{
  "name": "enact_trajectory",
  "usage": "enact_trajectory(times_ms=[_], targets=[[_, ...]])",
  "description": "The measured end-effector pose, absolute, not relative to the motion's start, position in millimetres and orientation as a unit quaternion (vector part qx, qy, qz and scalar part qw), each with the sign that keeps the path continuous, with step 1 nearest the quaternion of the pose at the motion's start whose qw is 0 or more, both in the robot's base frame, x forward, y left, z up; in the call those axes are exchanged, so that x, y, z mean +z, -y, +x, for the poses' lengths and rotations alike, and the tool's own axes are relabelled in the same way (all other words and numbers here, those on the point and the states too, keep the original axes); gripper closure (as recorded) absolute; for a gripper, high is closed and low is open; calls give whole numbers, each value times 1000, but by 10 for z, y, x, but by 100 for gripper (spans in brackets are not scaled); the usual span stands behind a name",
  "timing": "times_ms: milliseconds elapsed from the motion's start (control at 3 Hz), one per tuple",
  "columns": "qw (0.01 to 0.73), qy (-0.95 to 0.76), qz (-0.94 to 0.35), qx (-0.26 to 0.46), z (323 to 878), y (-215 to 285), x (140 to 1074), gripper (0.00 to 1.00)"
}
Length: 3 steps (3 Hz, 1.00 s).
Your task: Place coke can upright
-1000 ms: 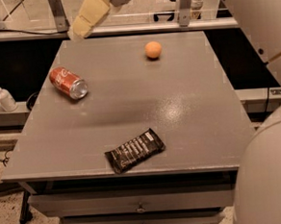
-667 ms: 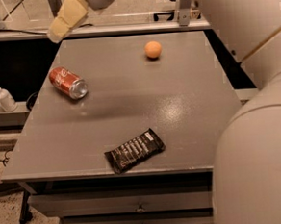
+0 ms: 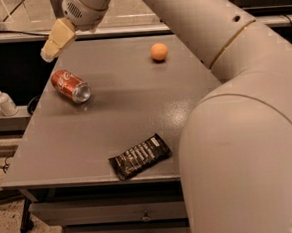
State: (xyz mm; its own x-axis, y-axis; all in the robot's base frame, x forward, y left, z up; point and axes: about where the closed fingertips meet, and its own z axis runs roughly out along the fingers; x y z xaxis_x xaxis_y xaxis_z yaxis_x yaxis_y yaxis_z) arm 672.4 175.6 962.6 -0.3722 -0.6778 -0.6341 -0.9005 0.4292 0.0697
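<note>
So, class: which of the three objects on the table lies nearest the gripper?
The red coke can, on its side near the table's left edge, close by the gripper; the orange ball and black wrapper lie farther off.

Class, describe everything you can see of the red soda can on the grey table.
The red aluminium coke can with white script lies on its side, not upright, on the grey table near its left edge. One silver end faces the lower right of the view; the other end points away to the upper left. Only the tabletop touches it. The beige gripper hangs above and behind it, apart from it.
</note>
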Motion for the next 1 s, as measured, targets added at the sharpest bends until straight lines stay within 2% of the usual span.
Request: enact_trajectory(times_ms=[1000], targets=[[171,-838,-494,159,6710,-1987,8892,0]])
